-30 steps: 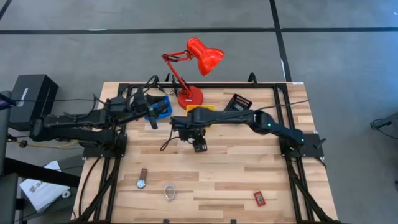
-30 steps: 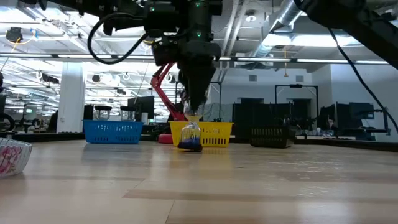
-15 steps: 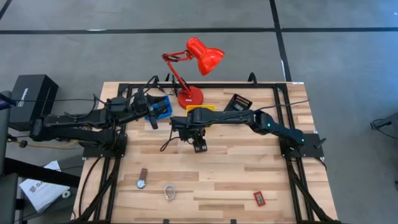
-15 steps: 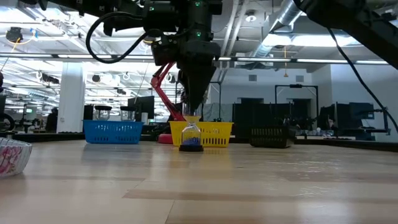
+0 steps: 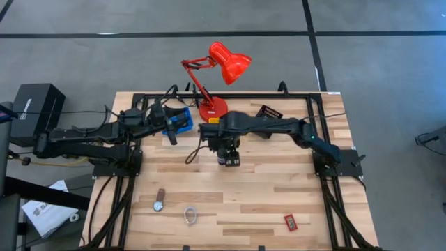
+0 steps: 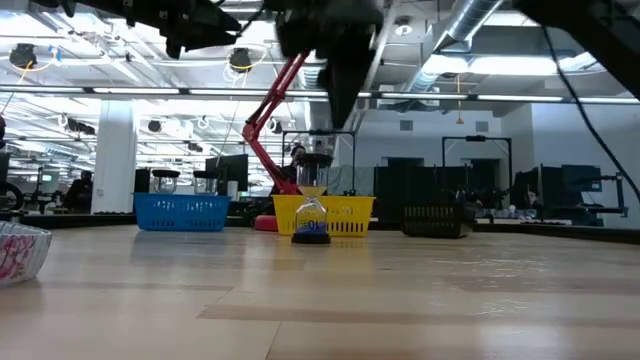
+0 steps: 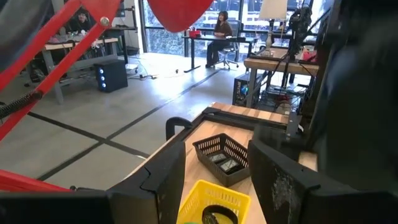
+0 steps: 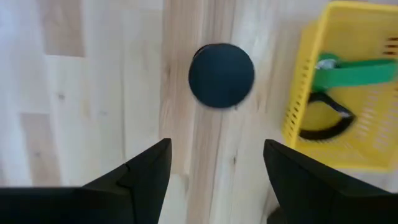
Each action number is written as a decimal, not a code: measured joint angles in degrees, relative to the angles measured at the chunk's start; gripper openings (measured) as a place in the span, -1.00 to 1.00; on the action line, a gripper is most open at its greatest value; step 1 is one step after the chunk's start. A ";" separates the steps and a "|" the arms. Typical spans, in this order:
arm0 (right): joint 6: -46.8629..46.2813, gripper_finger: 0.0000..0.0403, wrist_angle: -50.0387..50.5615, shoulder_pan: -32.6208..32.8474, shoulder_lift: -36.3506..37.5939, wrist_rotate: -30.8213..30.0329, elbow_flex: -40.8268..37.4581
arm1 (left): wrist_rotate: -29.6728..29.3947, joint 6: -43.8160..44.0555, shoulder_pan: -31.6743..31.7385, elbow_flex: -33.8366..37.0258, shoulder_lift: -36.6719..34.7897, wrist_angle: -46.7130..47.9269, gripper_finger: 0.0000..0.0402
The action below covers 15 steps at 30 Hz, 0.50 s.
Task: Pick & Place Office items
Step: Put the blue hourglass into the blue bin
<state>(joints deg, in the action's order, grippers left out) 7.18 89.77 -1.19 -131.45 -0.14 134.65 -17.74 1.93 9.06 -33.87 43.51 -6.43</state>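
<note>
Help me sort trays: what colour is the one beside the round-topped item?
Yellow tray, clearest in the right wrist view.

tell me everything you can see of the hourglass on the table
The hourglass stands upright on the wooden table, just in front of the yellow tray. It has round dark end caps, a clear glass body and blue sand low inside. Nothing touches it: the open right gripper hangs directly above it.

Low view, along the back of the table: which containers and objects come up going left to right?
Blue tray → red lamp base → hourglass-like item standing before the yellow tray → black tray.
</note>
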 joint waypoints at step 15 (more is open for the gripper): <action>-0.29 0.21 -22.37 0.96 30.44 2.55 -34.71 | 0.64 4.67 -1.81 0.00 0.22 8.22 -0.17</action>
<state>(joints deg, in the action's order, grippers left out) 6.90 67.41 -0.23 -101.02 2.42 99.94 -17.10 6.61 7.25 -33.87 43.73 1.79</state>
